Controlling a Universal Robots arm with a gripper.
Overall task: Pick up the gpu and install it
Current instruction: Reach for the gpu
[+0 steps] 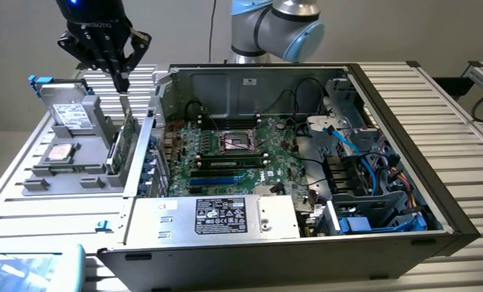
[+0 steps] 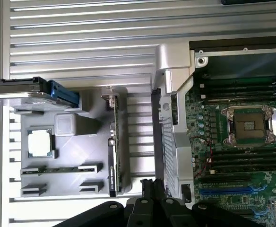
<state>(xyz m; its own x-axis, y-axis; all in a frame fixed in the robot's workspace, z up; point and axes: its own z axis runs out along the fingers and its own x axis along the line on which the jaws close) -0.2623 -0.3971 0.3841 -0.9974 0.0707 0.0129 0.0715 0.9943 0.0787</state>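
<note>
Claw (image 1: 121, 83) above graphics card (image 1: 125, 143).
Shut, empty; card stands edgewise below it, running alongside the computer case (image 1: 306, 258).

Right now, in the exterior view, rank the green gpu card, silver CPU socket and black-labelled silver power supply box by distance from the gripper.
1. Green gpu card, on edge in the grey tray, below the gripper.
2. Silver CPU socket, central in the open case.
3. Silver power supply box, at its near edge.

The gpu (image 1: 121, 145) stands in the tray (image 1: 67, 182), at the exterior view's left of the case (image 1: 225, 82), below the end effector (image 1: 122, 84).
</note>
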